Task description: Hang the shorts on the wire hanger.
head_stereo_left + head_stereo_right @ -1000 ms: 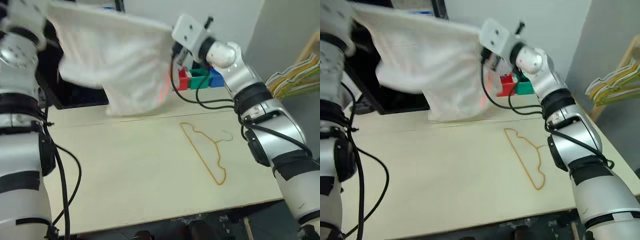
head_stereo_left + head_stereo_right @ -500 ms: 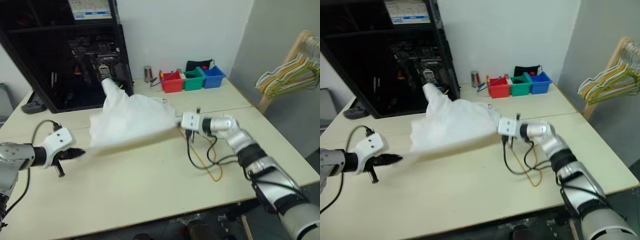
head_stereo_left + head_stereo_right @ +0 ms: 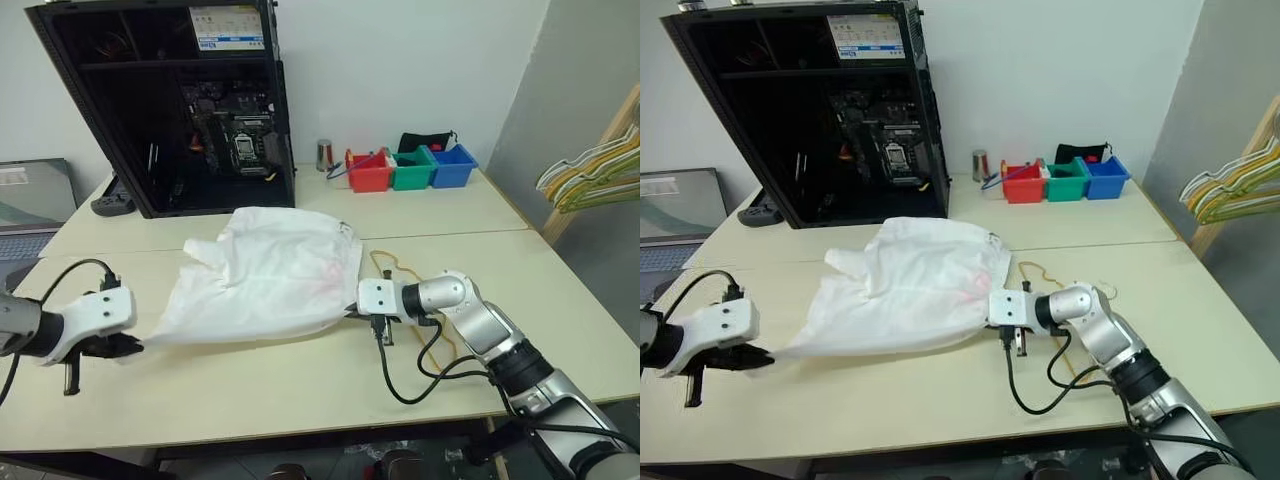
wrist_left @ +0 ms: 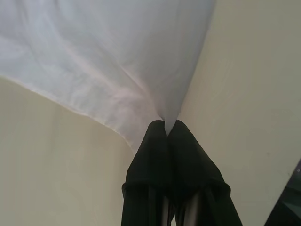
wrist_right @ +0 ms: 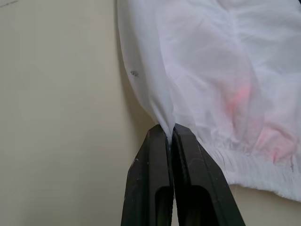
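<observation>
Left eye view: left gripper (image 3: 128,345) pinches one corner of the floppy white fabric shorts (image 3: 265,280) spread mid-table, and right gripper (image 3: 347,312) pinches the opposite edge. Fabric lies just left of the thin yellow-orange wire hanger (image 3: 415,283) at right, so dragging could snag it.

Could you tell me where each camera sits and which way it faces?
Left eye view: on the head, looking down over the table, the shorts, the hanger, and both arms.
Right eye view: beside it, same scene, slightly offset.
Left wrist view: on the left wrist, looking along the left tool, shut on a corner of the shorts.
Right wrist view: on the right wrist, looking along the right tool, shut on the shorts' edge.
Shared: every view shows the shorts and the table.
</observation>
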`<act>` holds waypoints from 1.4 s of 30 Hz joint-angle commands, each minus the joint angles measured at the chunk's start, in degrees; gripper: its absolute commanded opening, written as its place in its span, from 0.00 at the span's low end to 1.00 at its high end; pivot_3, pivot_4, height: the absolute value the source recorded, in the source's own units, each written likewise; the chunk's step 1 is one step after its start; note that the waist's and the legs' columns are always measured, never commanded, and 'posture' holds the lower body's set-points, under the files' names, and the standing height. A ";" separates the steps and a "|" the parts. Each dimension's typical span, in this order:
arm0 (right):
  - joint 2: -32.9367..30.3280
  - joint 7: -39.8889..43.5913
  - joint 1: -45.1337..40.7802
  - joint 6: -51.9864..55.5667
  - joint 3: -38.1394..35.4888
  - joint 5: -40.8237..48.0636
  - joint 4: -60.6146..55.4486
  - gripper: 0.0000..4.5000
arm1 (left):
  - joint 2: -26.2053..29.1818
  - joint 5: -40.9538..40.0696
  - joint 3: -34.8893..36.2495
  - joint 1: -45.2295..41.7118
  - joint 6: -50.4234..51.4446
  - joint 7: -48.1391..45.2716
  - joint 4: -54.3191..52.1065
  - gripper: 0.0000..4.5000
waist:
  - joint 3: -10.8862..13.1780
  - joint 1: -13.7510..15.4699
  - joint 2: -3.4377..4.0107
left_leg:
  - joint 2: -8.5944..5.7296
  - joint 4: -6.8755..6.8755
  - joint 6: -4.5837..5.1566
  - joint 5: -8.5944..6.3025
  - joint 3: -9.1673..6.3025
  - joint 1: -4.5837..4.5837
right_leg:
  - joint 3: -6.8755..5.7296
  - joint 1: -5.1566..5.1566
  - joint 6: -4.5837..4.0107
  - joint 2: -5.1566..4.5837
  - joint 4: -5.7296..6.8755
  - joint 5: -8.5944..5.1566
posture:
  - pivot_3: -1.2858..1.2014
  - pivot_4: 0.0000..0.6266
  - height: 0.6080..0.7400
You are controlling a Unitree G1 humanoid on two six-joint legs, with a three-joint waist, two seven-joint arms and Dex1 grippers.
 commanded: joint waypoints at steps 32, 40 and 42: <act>-9.82 13.04 5.92 17.12 4.10 8.12 -15.36 0.00 | -2.78 7.90 -6.95 -3.22 -7.16 -2.37 -2.53 0.00 | 0.07 0.43 -0.14 | 0.23 0.00 -0.02 -0.04 0.36 0.31 | 0.10 0.11 -0.05 0.47 -0.02 -0.03 | 0.51 0.00 1.00; -11.91 15.59 4.93 21.31 2.71 11.90 -17.09 0.37 | -2.46 5.99 -6.25 -3.53 -7.35 -5.34 -2.27 0.26 | 0.09 0.42 -0.17 | 0.23 0.00 -0.03 -0.04 0.35 0.30 | 0.09 0.11 -0.07 0.47 -0.02 -0.04 | 0.51 0.00 1.00; -12.52 15.82 4.92 22.49 1.82 13.23 -17.69 0.46 | -2.51 5.36 -6.10 -4.00 -6.86 -6.00 -2.36 0.34 | 0.10 0.40 -0.17 | 0.23 0.00 -0.03 -0.04 0.35 0.30 | 0.09 0.10 -0.07 0.47 -0.02 -0.04 | 0.51 0.00 1.00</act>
